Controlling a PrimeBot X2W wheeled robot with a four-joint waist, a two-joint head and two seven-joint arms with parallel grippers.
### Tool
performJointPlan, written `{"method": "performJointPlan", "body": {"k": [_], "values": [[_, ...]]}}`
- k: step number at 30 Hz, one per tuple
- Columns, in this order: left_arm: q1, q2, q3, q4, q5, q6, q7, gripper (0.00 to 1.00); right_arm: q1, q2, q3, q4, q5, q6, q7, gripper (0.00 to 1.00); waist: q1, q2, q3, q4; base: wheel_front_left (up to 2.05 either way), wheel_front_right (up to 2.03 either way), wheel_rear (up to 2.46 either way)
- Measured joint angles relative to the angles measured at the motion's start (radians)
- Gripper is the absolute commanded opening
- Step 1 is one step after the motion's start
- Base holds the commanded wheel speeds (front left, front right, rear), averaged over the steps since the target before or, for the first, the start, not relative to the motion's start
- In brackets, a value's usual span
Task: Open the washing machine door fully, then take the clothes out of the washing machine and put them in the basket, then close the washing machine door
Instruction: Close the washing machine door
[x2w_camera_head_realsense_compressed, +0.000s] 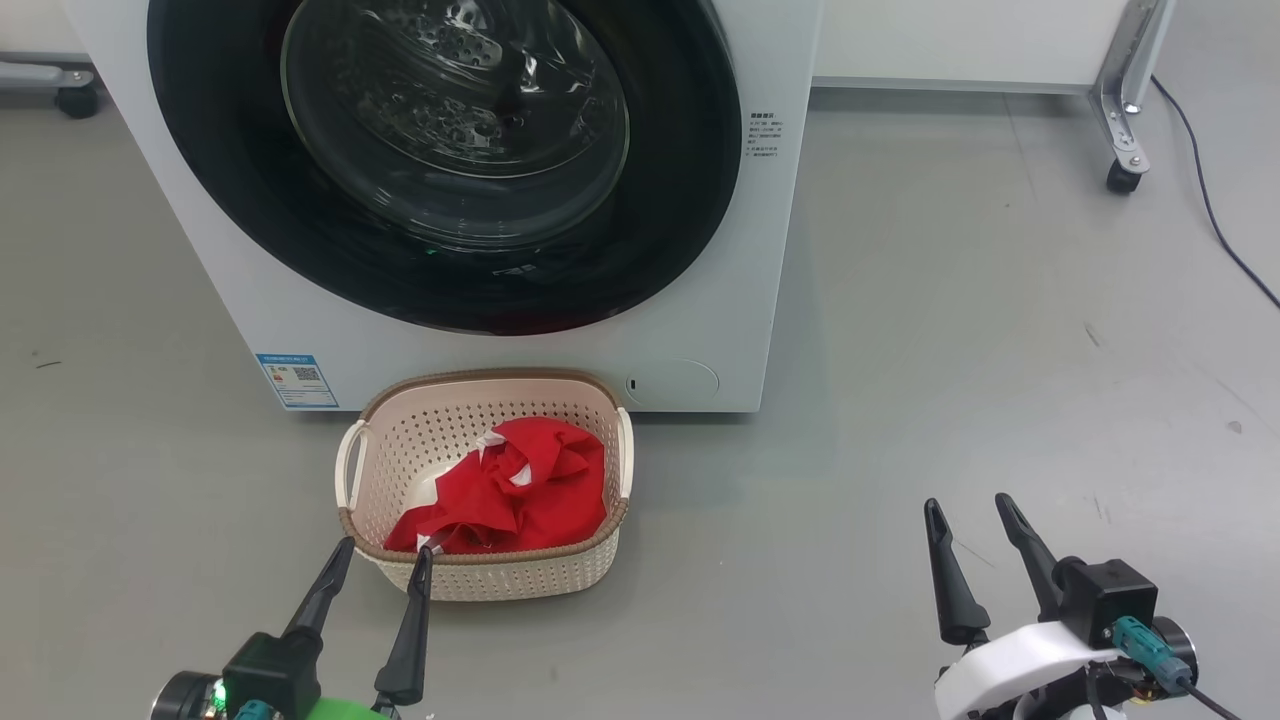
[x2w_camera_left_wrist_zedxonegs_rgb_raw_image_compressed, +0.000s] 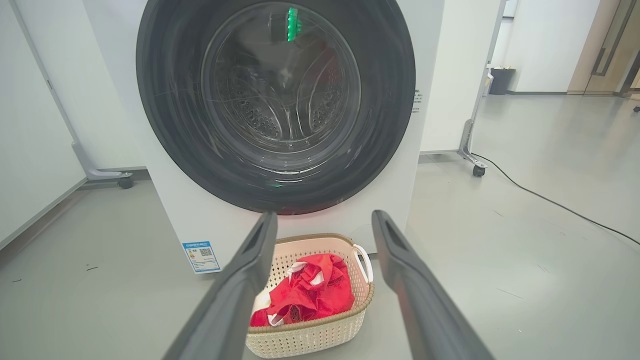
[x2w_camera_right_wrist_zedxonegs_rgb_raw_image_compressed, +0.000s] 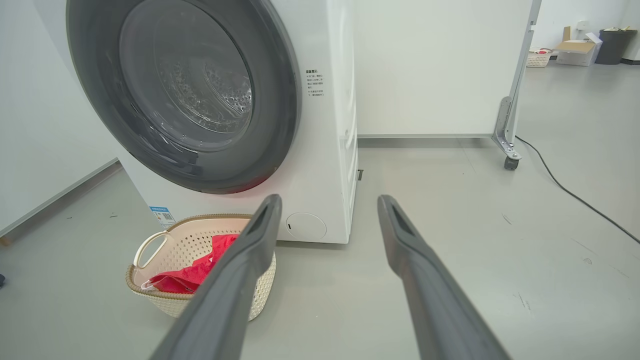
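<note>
The washing machine door (x2w_camera_head_realsense_compressed: 445, 150) is closed. Red clothes (x2w_camera_head_realsense_compressed: 510, 490) lie in the basket (x2w_camera_head_realsense_compressed: 500, 585) before it. Nearer, the left gripper (x2w_camera_head_realsense_compressed: 385, 548) and right gripper (x2w_camera_head_realsense_compressed: 968, 503) are spread wide and hold nothing.

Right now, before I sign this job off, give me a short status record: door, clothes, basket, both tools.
door: washing machine door shut, flush with the washing machine front
inside: no red fabric seen through the door
clothes: red clothes piled in the basket
basket: on the floor, just in front of the machine, below the door
left tool: open, empty, aimed at the basket
right tool: open, empty, over bare floor right of the basket
remaining: nothing apparent
</note>
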Motion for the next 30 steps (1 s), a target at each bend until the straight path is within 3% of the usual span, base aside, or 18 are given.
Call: {"method": "performJointPlan", "body": {"k": [30], "values": [[0.020,0.009,-0.006,-0.040,0.000,0.004,0.018,1.00,0.084,0.010,0.006,-0.101,-0.010,-0.020,0.000,1.00,0.0001,0.0000,-0.010,0.003,0.00,0.00,0.00]]}}
